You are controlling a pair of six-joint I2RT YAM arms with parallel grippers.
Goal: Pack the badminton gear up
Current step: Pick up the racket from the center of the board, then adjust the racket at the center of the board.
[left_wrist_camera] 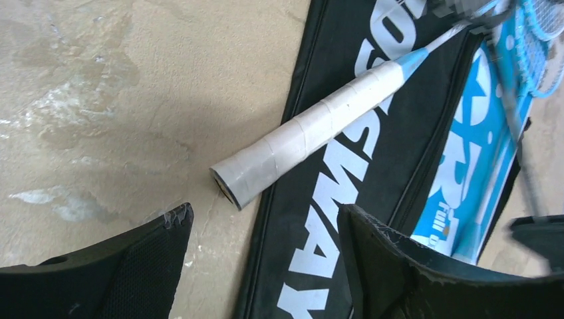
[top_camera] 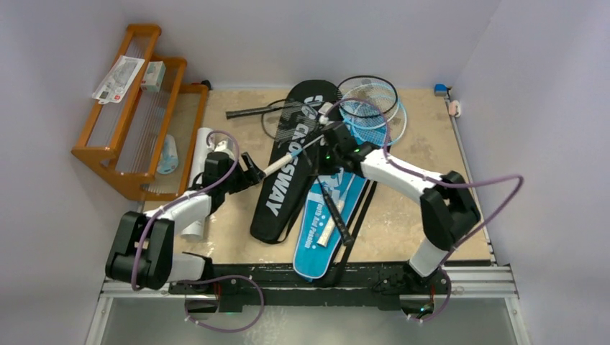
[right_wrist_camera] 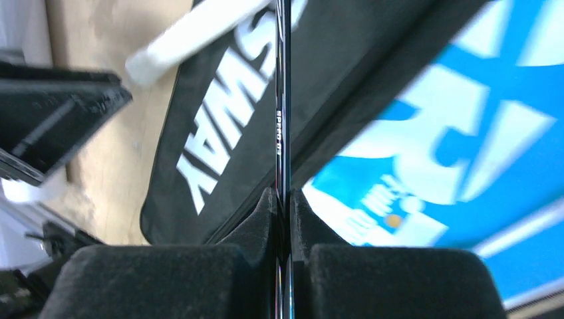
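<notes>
My left gripper (top_camera: 248, 172) (left_wrist_camera: 265, 212) is open and empty, its jaws on either side of the butt end of a white-wrapped racket handle (top_camera: 277, 167) (left_wrist_camera: 312, 129). The handle lies over the edge of the black "CROSSWAY" cover (top_camera: 277, 205) (left_wrist_camera: 312, 259). Its shaft runs up towards my right gripper (top_camera: 332, 138) (right_wrist_camera: 282, 199), which is shut on a thin dark racket shaft (right_wrist_camera: 282, 119). The blue cover (top_camera: 316, 248) (right_wrist_camera: 452, 133) lies beside the black one with another racket (top_camera: 334, 212) on it. Black and light-blue racket heads (top_camera: 374, 115) lie behind. The white tube (top_camera: 193, 230) lies under my left arm.
An orange wooden rack (top_camera: 122, 122) holding packets stands at the far left. Walls close in the table on three sides. A metal rail (top_camera: 309, 277) runs along the near edge. Small blue and pink items (top_camera: 446, 97) sit in the far right corner.
</notes>
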